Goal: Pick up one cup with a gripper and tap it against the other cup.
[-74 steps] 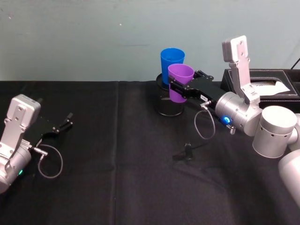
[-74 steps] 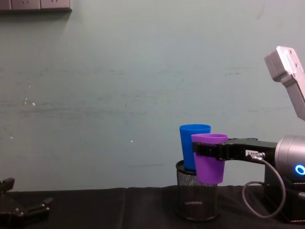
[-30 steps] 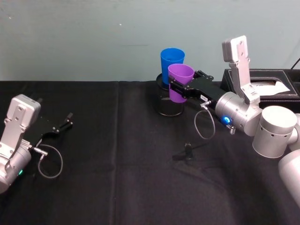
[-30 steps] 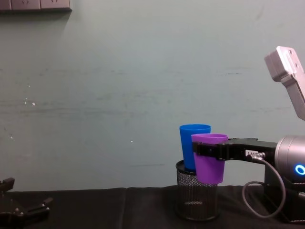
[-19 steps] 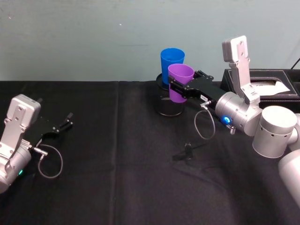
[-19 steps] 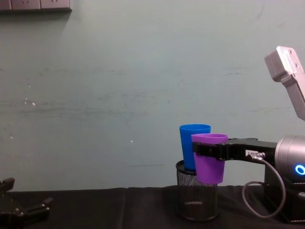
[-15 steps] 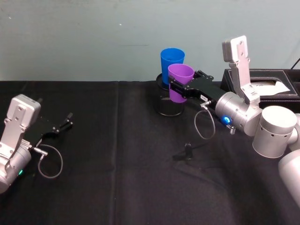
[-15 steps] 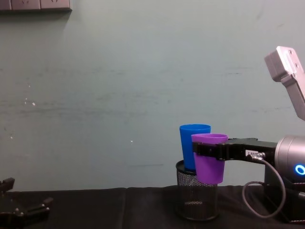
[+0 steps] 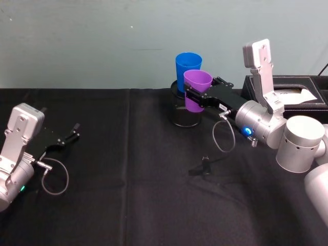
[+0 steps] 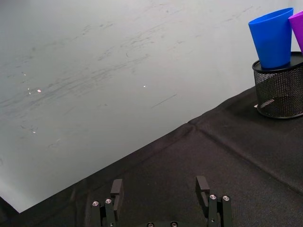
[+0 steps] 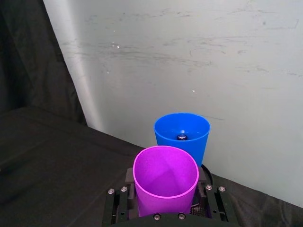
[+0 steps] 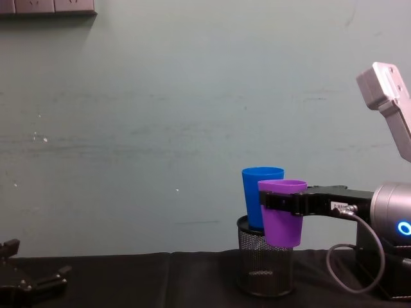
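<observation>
Currently right tool (image 9: 197, 98) pinching purple cup (image 9: 197, 90) around mid-body, flat black fingers (image 12: 282, 203) clamped either side, cup lifted clear of the table (image 9: 128, 169). Long axis vertical, mouth up, base down, no visible tilt in chest view. Sitting just in front of and slightly right of blue cup (image 9: 187, 72), rim lower than blue rim; touching or a hair apart, cannot tell which. Blue cup upright too, mouth up, standing on upturned black mesh pen holder (image 9: 183, 111), base resting on its flat top.

Both cups smooth, plain plastic, tapered, wider at rim. Purple interior empty in right wrist view (image 11: 165, 177); small dark spot at bottom of blue one (image 11: 182, 135). Holder cylindrical, wire mesh, solid rim.

Right arm silver-grey, blue light ring (image 9: 248, 130) near the wrist, loose grey cable looped below. Left tool (image 9: 69, 136) parked low at left of table, fingers spread, nothing between them (image 10: 160, 198).

Table covered in black cloth, slight creases. Small black clip-like object (image 9: 205, 164) lying on cloth nearer the robot. Black box (image 9: 287, 92) with white paper at far right. Wall behind pale green-grey, scuffed.
</observation>
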